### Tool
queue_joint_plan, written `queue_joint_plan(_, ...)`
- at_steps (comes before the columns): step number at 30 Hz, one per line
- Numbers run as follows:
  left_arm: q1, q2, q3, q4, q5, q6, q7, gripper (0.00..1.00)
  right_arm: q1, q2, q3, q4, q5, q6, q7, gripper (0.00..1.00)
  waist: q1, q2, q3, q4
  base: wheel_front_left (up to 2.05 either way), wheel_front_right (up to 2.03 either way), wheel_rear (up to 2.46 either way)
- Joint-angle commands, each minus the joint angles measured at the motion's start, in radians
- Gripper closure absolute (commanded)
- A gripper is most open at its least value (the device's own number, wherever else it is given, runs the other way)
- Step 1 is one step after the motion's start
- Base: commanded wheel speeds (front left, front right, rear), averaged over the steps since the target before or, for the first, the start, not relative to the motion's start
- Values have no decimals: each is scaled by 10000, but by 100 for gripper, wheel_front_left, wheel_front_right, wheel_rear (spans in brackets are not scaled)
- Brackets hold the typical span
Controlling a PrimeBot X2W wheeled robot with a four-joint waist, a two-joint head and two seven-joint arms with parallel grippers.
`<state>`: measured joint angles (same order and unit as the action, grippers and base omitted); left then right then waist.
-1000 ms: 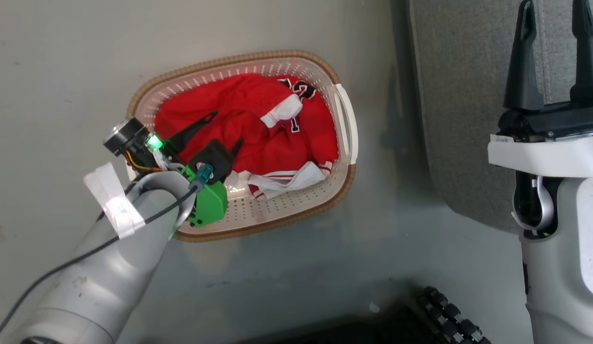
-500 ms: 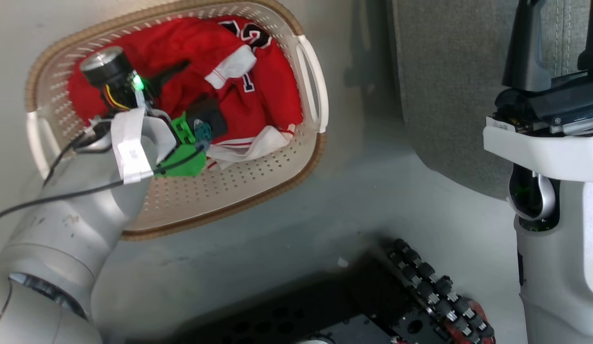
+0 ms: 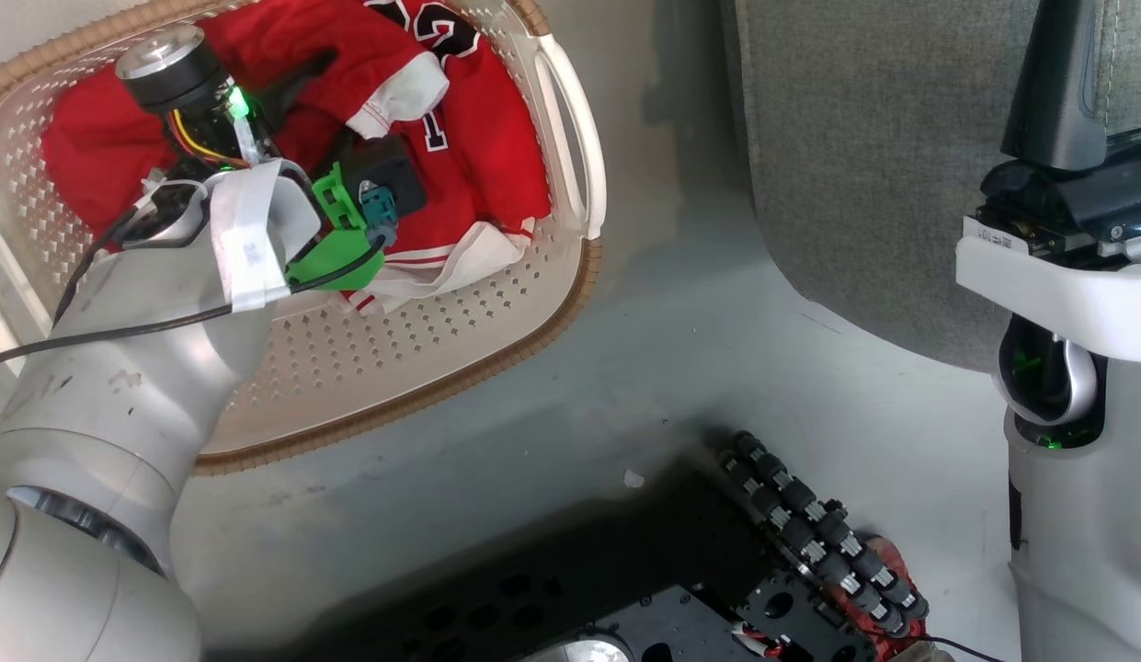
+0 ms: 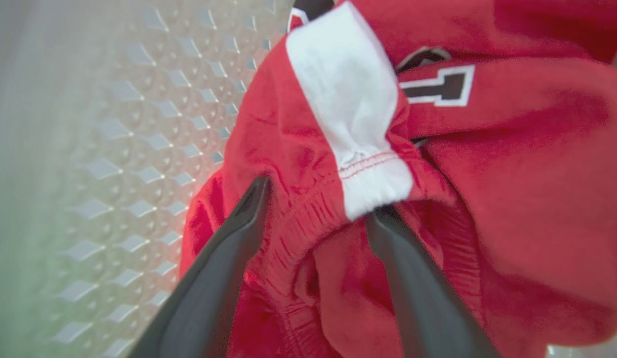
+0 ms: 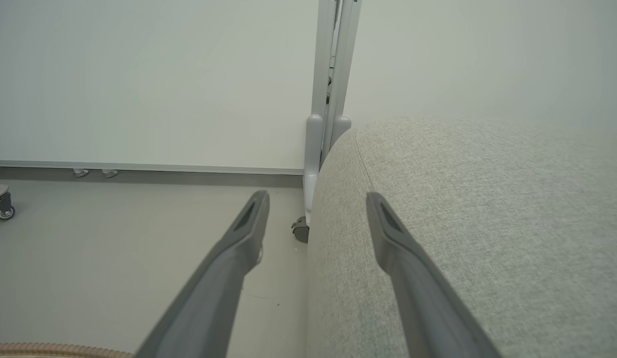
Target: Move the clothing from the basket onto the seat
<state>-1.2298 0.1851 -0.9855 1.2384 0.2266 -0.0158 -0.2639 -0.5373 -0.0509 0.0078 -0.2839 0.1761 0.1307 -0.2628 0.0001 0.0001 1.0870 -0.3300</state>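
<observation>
Left gripper (image 4: 320, 199) spread wide against red clothing (image 4: 512, 199), white trim, perforated basket (image 4: 114, 149) alongside

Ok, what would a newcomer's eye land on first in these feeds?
The bright red clothing heaped in the basket, at the upper left of the head view. Next comes the left gripper, down in that heap with its jaws open either side of a white-trimmed fold. At the right, the right gripper hangs open and holds nothing, at the edge of the grey seat.
</observation>
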Motion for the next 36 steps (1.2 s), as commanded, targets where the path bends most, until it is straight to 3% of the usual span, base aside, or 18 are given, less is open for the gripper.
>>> queue_joint_plan(1,-144,-21,69,58,-175,69,0,100,-36,2,-49,-37,114,1,-31,0,-1,-1,-19,9,0,0,0)
queue_joint_plan(7,258,0,216,-631,-643,208,-4,100,-248,-2,13,123,168,1,-31,0,-1,-1,-258,36,0,0,0)
queue_joint_plan(15,1553,-417,528,-2129,-1578,605,-5,100,89,-6,9,491,-192,1,-32,0,-1,-1,-1880,878,0,0,0)
queue_joint_plan(28,5073,-383,2059,-5458,-3659,1361,-6,100,1717,-580,469,1599,-164,1,-32,0,-1,-1,-6188,2395,0,0,0)
queue_joint_plan(31,6225,-220,2708,-6357,-4021,1566,-3,100,2481,-649,670,2065,-15,1,-32,0,-1,-1,-7581,2625,0,0,0)
queue_joint_plan(36,7485,-49,3501,-7258,-4353,1717,-3,100,3288,-677,1076,2596,151,-1,-32,0,-1,-1,-8971,2654,0,0,0)
